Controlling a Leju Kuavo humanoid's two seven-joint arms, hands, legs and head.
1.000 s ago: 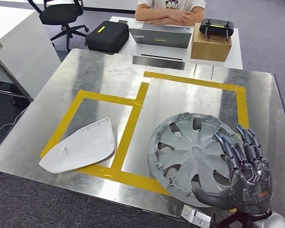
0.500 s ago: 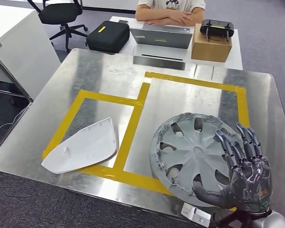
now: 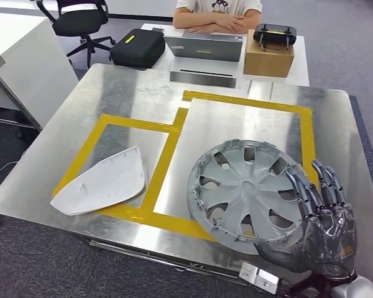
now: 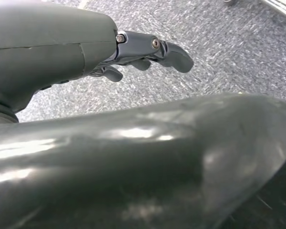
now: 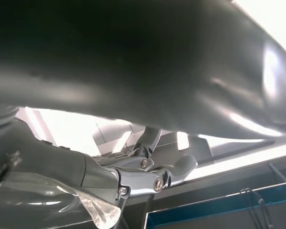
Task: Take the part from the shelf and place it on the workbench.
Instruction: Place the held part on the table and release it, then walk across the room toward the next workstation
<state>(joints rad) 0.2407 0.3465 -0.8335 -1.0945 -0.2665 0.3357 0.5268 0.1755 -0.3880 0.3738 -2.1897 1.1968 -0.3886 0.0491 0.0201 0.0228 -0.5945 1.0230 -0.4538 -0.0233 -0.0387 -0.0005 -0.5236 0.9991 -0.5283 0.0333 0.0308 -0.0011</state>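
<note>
A grey hubcap point(image 3: 247, 191) lies flat on the metal workbench point(image 3: 128, 93), inside the larger yellow-taped square point(image 3: 250, 105). My right hand point(image 3: 325, 226) is at the hubcap's near right rim, fingers spread and pointing away from me. Its thumb reaches out over the near edge of the rim and grips nothing. A white curved panel point(image 3: 102, 181) lies in the smaller taped square to the left. In the left wrist view my left hand point(image 4: 148, 52) hangs over grey carpet with nothing in it.
A person point(image 3: 217, 15) sits behind the bench at a white table with a laptop point(image 3: 203, 46), a black case point(image 3: 138, 46) and a cardboard box point(image 3: 268, 59) bearing a controller. A white desk point(image 3: 20, 56) and an office chair point(image 3: 76, 15) stand at the left.
The whole picture has shifted a little, so the camera has moved. The hubcap and the white panel keep their places relative to each other, but not to my right hand.
</note>
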